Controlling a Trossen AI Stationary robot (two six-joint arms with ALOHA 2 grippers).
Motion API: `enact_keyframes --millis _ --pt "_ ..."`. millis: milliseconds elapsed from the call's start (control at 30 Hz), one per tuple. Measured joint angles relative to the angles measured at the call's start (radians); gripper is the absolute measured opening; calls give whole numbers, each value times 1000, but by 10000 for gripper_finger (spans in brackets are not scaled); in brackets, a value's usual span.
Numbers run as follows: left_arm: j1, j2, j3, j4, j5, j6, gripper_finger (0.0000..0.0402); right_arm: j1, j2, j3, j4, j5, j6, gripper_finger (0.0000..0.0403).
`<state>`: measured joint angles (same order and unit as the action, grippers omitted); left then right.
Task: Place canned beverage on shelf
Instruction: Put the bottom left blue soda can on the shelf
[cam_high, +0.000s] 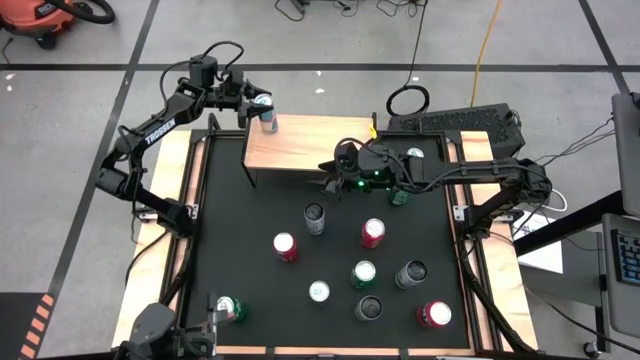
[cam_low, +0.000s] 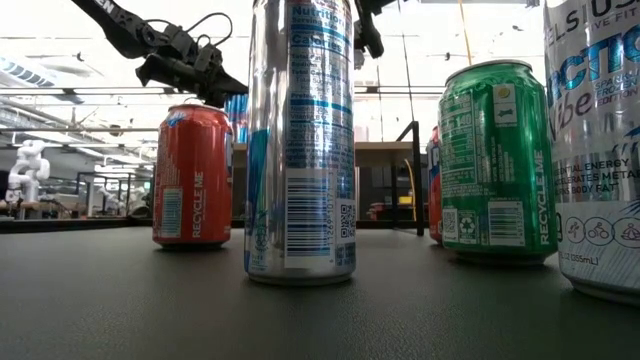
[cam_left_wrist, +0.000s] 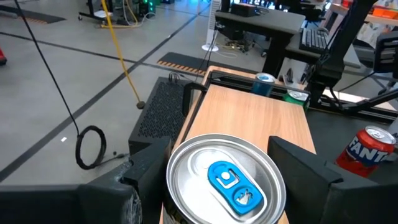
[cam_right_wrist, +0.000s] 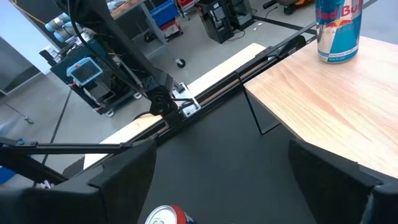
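High view: I take the shelf (cam_high: 300, 145) as my landmark. My left gripper (cam_high: 258, 108) sits at the shelf's far-left corner, fingers closed around a silver can (cam_high: 267, 120) with a blue tab; the can stands upright on the wood at that corner. Left wrist view confirms it: the can's lid (cam_left_wrist: 225, 180) fills the space between both fingers (cam_left_wrist: 149, 174), with the board stretching away beyond. My right gripper (cam_high: 335, 180) hovers just past the shelf's near edge, toward its right half, fingers spread, nothing between them. Right wrist view shows the silver can (cam_right_wrist: 339, 31) upright on the shelf. On the black tabletop (cam_high: 240, 220) nearer than the shelf stand loose cans, among them a red can (cam_high: 285, 246).
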<state>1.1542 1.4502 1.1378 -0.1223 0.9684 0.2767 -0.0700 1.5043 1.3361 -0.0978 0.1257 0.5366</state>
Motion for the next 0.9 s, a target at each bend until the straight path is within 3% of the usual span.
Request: enact_keyframes --millis 900 --pt "-20 -2 4 -30 -104 -8 240 0 0 0 0 0 -29 345"
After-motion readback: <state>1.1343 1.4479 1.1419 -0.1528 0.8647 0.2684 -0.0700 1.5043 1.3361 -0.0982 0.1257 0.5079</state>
